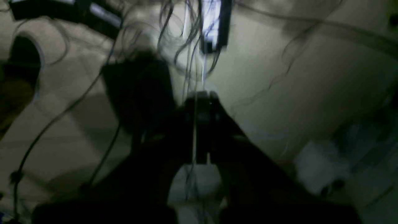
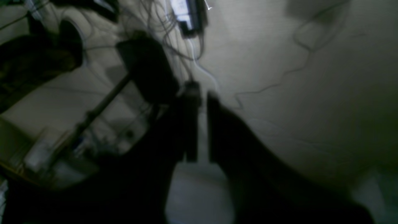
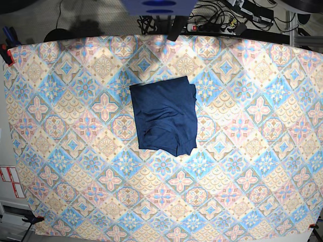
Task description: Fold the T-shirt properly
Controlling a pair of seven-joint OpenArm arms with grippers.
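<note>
Left tool (image 1: 201,102), a dark two-fingered clamp seen blurred from its own wrist camera, has its fingers pressed together with nothing between them. Behind it lies a pale floor crossed by thin dark cables (image 1: 56,115), with a dark bar (image 1: 214,25) carrying a bright strip beyond the fingertips. The right tool (image 2: 200,90), equally dark and out of focus, shows a narrow pale gap between its two fingers, so it stands slightly parted, and no cloth is caught in that gap. It too faces a pale floor with loose wires (image 2: 273,84) and a dark rounded block (image 2: 146,68) beside its fingertips. Neither tool appears in the base view.

On the desk, the dark navy-blue knit T-shirt (image 3: 165,116) lies folded into a compact, roughly rectangular bundle, flat on the pastel diamond-patterned tablecloth (image 3: 252,166). The bundle sits somewhat nearer the far edge of the tablecloth than the near edge, and about midway between its two sides. Its edges are slightly uneven: a layer peeks out along the side toward the black power strip (image 3: 212,25), and the near edge curves a little. A few soft creases run across its top surface.
</note>
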